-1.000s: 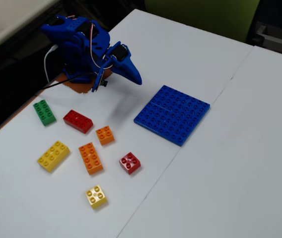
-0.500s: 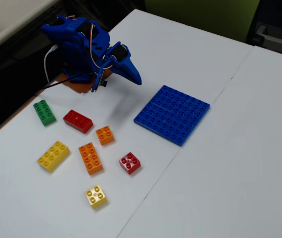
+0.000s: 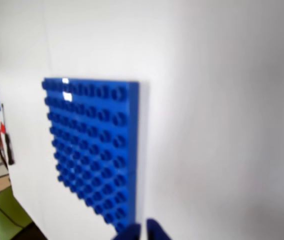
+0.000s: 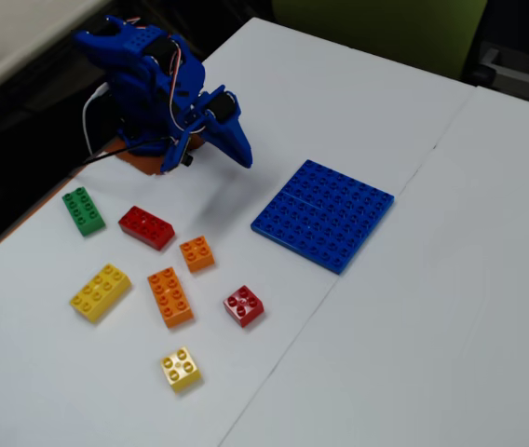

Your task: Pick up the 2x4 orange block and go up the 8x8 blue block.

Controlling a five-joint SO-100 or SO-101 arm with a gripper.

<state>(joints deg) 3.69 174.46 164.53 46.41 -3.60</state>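
Jaws sat together, empty, raised near the arm's base, likely parked before reaching. Blue plate (image 4: 323, 215) lay flat on the desk (image 4: 451, 307) beyond them. Long orange brick (image 4: 170, 297) lay untouched among loose bricks, well apart.

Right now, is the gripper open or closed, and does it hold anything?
Gripper: shut and empty; in the wrist view its tips nearly meet with nothing between them. The 2x4 orange block lies untouched on the table.
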